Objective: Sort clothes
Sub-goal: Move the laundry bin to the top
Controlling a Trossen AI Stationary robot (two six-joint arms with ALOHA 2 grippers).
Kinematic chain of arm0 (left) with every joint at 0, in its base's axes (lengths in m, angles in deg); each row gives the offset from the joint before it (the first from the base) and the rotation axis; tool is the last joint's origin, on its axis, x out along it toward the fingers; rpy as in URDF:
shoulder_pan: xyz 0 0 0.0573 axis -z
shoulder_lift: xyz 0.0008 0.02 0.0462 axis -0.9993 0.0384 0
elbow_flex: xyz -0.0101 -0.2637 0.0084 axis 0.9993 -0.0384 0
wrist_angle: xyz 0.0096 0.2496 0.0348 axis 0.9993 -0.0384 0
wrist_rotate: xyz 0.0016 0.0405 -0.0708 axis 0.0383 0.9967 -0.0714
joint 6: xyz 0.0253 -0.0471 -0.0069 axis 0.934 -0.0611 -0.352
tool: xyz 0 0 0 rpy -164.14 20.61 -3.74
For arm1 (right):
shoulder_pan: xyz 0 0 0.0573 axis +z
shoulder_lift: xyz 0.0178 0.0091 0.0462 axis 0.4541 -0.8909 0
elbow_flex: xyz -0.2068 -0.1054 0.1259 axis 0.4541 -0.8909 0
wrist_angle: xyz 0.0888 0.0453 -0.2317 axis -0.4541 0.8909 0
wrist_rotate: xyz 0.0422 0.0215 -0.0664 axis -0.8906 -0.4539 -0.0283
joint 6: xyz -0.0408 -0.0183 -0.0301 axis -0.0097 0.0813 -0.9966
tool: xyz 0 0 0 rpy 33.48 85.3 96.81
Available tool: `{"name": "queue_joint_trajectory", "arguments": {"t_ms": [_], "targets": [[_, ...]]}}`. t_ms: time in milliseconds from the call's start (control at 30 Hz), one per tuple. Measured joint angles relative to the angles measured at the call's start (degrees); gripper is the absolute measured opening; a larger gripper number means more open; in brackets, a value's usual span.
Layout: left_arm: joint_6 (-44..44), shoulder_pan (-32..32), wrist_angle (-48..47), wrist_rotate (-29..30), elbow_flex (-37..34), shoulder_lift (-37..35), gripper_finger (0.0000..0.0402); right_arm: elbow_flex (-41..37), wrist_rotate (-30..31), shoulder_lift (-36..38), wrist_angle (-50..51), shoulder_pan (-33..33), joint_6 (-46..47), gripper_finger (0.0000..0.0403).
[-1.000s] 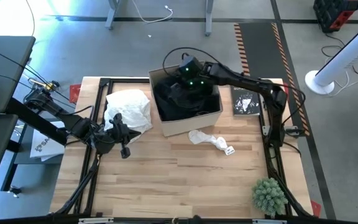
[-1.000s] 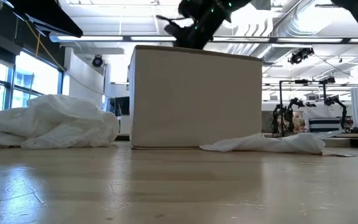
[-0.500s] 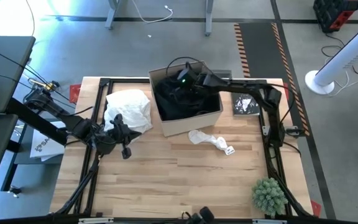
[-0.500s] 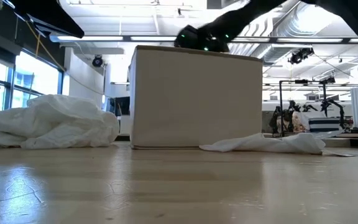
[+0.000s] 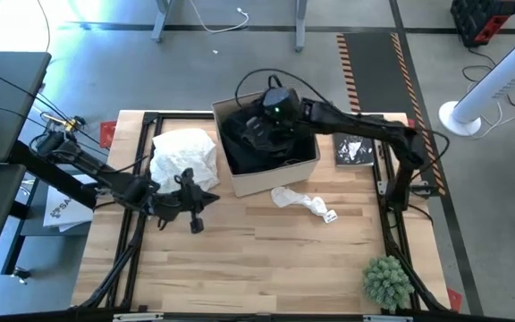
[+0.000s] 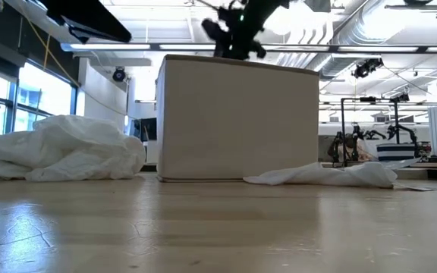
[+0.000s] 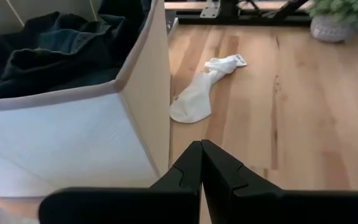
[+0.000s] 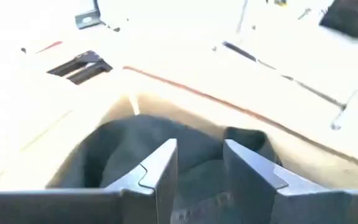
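A beige fabric box (image 5: 271, 174) stands mid-table with black clothes (image 5: 262, 143) piled inside. My right gripper (image 5: 256, 128) hangs over the box, open, its fingers (image 8: 160, 177) apart with nothing between them and the dark cloth (image 8: 123, 149) below. A heap of white clothes (image 5: 186, 156) lies on the table left of the box. A thin white garment (image 5: 304, 202) lies flat in front of the box. My left gripper (image 5: 202, 199) is shut and empty, near the box's front left corner (image 7: 160, 124).
A black book (image 5: 356, 148) lies right of the box and a small green plant (image 5: 387, 279) stands at the near right corner. Black frame rails run along the table's left and right sides. Bare wood stretches across the near half of the table.
My right gripper dipped into the box over the black clothes, then rose clear above its rim and tipped, keeping its fingers apart. My left gripper moved toward the table's right, closer to the box's front corner, still shut.
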State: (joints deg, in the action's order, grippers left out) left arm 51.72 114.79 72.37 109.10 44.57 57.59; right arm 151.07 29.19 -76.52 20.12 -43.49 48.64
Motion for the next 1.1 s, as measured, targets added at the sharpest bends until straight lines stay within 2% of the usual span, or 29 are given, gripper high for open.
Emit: {"name": "queue_joint_trajectory", "arguments": {"t_ms": [100, 200, 333, 433, 500, 667, 800, 900, 1100], "targets": [[1.9, -1.8, 2.5, -1.0, 0.0, 2.8, 0.0000, -0.1, 1.0, 3.5, 1.0, 5.3, -3.2, 0.0128], [3.9, -4.0, 5.1, -3.3, 0.0, 5.9, 0.0000, 0.2, 5.8, 6.4, 3.7, 11.7, -4.9, 0.0128], [5.4, -7.5, 6.2, -3.2, 0.0, 9.5, 0.0000, 0.0, 12.7, 6.7, 11.9, 20.7, -0.6, 0.0128], [5.3, -10.6, 4.1, -0.5, 0.0, 10.5, 0.0000, -0.1, 11.3, 6.9, 19.3, 27.0, 8.9, 0.0128], [5.3, -12.7, 1.8, 3.2, 0.0, 10.3, 0.0000, -1.6, 11.1, 6.8, 22.4, 31.0, 14.9, 0.0128], [7.9, -18.3, -5.7, 11.8, 0.0, 6.3, 0.0000, -8.9, 11.9, 6.5, 22.1, 39.2, 23.2, 0.0128], [8.1, -22.0, -11.8, 13.0, 0.0, 0.0, 0.0000, -17.5, 11.5, 6.6, 13.4, 41.7, 27.5, 0.0128], [7.8, -22.9, -14.3, 11.4, 0.0, -5.9, 0.0000, -25.3, 10.5, 6.6, 0.1, 40.8, 27.0, 0.0128], [5.4, -20.9, -13.8, -4.0, 0.0, -16.8, 0.0000, -40.6, 10.2, 5.3, -32.8, 33.5, 24.8, 0.0128]]}}
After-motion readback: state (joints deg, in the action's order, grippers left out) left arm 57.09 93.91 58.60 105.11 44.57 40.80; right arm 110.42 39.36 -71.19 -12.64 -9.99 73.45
